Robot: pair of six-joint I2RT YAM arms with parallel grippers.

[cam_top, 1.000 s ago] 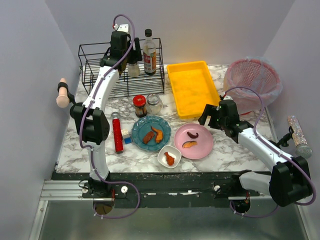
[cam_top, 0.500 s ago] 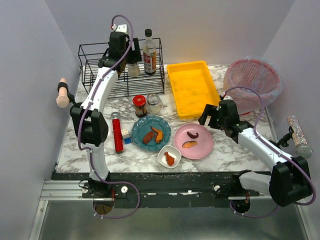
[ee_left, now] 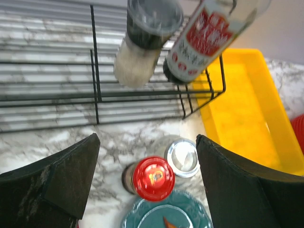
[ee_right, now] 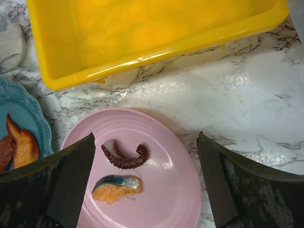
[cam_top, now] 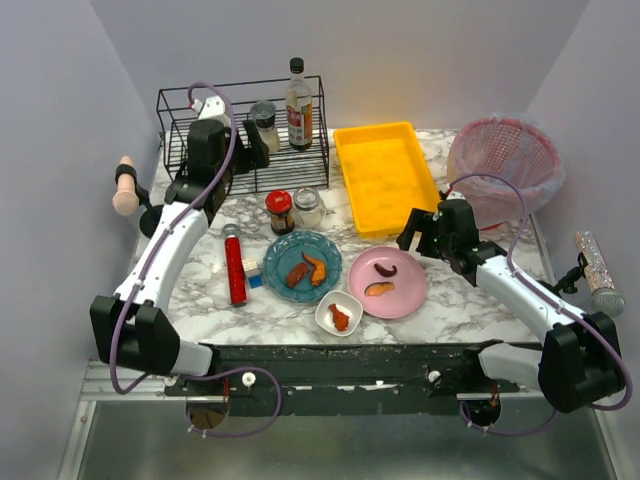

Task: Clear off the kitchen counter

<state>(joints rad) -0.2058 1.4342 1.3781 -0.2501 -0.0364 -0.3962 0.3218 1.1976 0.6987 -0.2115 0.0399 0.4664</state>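
No text is legible in any view. The clear bottle [ee_left: 209,35] in the wire rack [ee_left: 94,57] carries a red-and-white label with white lettering; it is too blurred in the left wrist view and too small in the top view to read. The red lid of the jar [ee_left: 153,178] on the worktop [ee_left: 142,137] shows a small yellowish mark, not decipherable.

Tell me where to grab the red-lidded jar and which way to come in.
Probably the red lid itself, straight from above: the red-lidded jar stands upright. Put one finger on its far side and one on its near side, above the rim of the teal plate, since the silver-lidded jar crowds its right side.
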